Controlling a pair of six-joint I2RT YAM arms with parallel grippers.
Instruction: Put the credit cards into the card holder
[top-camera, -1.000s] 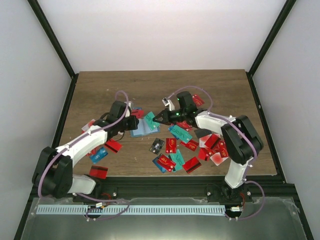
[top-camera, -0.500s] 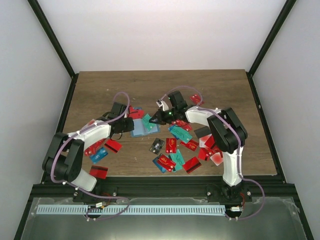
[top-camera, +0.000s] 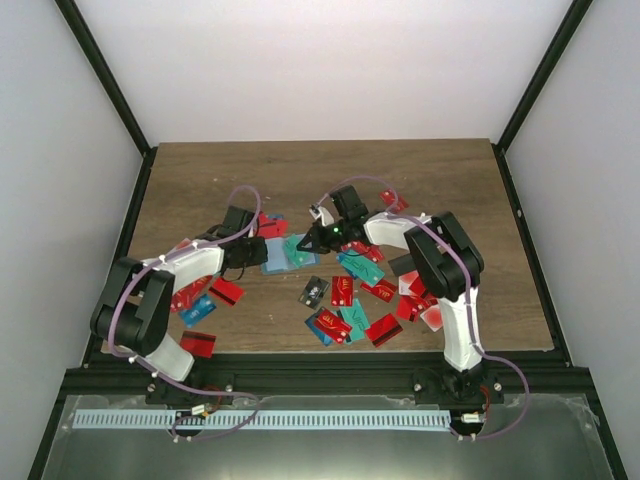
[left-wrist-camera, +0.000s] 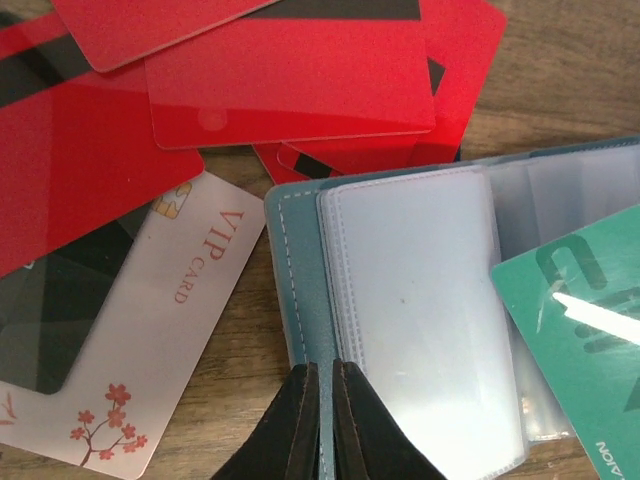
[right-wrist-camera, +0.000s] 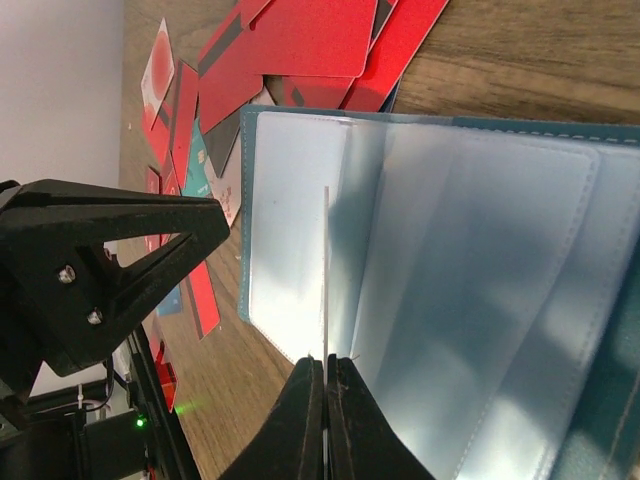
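Wooden table with credit cards scattered around the open card holder: left gripper clamped on the holder's edge, right gripper pinching a green card above its sleeves, best lowered flat into a pocket mouth.

Left wrist view. "VIP CARD", in thin reddish capitals, runs along a whitish card that also bears a small chip mark and a red blossom sprig; it lies just beside the card holder. The green card carries large dark-green lettering and small white letters at its corner, both cut off by the frame and unreadable. In the top view, most card markings are too small to read.
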